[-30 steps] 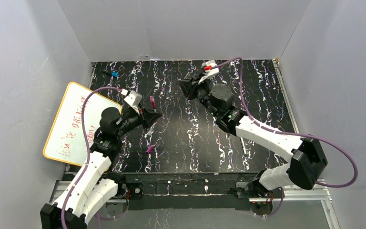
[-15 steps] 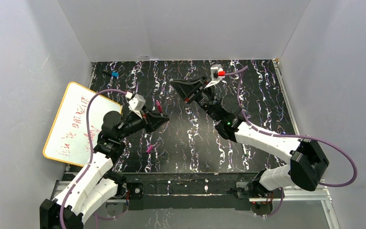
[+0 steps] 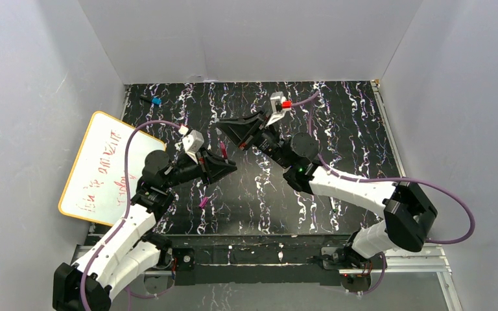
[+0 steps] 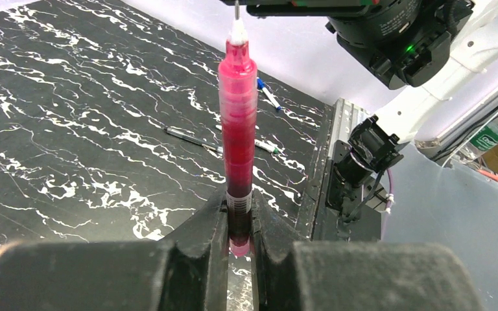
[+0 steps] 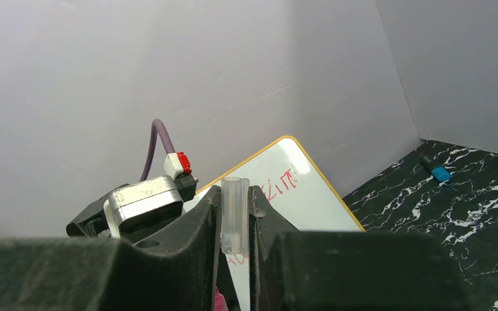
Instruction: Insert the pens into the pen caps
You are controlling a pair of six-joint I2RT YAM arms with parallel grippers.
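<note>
Pen [image 4: 238, 123] all pink squeezed tip-up in left gripper [image 4: 238, 223], clear cap [image 5: 235, 217] pinched in right gripper [image 5: 233, 197], both up in air right of whiteboard [image 3: 100, 168]

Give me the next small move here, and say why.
The left gripper grips the magenta pen by its base, tip pointing at the right gripper, whose clear cap is not on it yet. So probably shift the right gripper to line the cap up with the pen tip, then ease it on.
</note>
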